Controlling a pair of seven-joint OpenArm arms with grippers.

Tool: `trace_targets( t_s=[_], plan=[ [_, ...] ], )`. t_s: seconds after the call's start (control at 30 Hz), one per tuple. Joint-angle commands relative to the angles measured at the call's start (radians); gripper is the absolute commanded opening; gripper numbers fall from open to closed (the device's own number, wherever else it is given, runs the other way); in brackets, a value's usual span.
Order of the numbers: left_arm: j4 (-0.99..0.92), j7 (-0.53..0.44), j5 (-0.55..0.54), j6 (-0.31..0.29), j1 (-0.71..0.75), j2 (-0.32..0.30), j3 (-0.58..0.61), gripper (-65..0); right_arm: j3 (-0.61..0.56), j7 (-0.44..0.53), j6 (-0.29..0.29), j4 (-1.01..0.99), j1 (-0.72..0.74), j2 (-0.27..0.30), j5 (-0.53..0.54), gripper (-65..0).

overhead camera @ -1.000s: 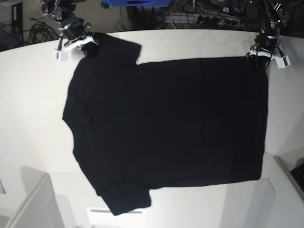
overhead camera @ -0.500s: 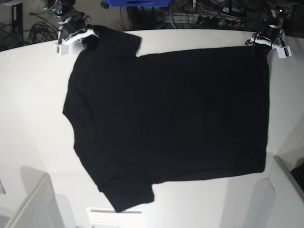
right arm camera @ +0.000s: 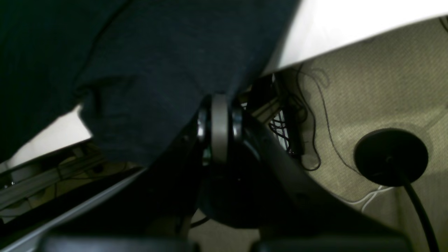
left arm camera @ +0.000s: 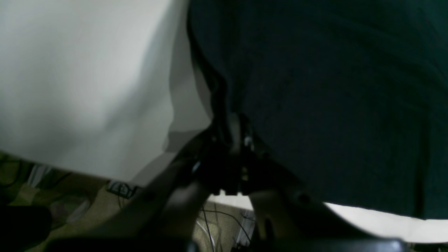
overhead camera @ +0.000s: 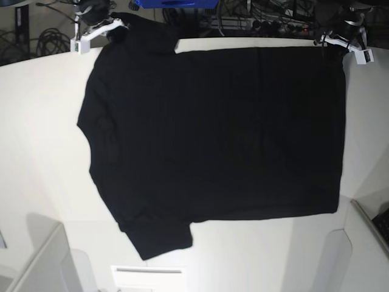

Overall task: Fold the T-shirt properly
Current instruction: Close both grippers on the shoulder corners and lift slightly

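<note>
Both sets of fingers clamped on the far edge of the black T-shirt (overhead camera: 213,134), spread flat on the white counter (overhead camera: 42,121).

The left gripper (overhead camera: 340,44), at the far right corner of the counter, has its fingers (left arm camera: 233,136) pinched tight on the shirt's hem corner, dark cloth bunched between them in the left wrist view. The right gripper (overhead camera: 97,29), at the far left, has its fingers (right arm camera: 219,122) closed on the cloth by the upper sleeve, which hangs past the counter's far edge. From there the T-shirt stretches toward the near side, plain black side up, collar end left, hem right, the other sleeve lying near the front left. Beyond the far edge lie tangled cables (overhead camera: 267,15); a round black base (right arm camera: 390,155) sits on the carpeted floor (right arm camera: 367,87) below the right arm.
</note>
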Motion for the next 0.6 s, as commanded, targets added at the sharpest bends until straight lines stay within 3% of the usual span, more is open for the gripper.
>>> trace_targets(
  t_s=[0.0,0.57],
  plan=[
    [0.017,-0.019,-0.015,-0.005,0.015,-0.010,-0.008,-65.0,0.002,0.010,0.009,0.032,-0.018,0.008,0.010,-65.0],
    [0.167,-0.018,-0.016,0.000,0.053,-0.004,-0.008,-65.0,0.000,0.003,0.002,0.133,0.030,0.012,0.010,-65.0]
  ],
)
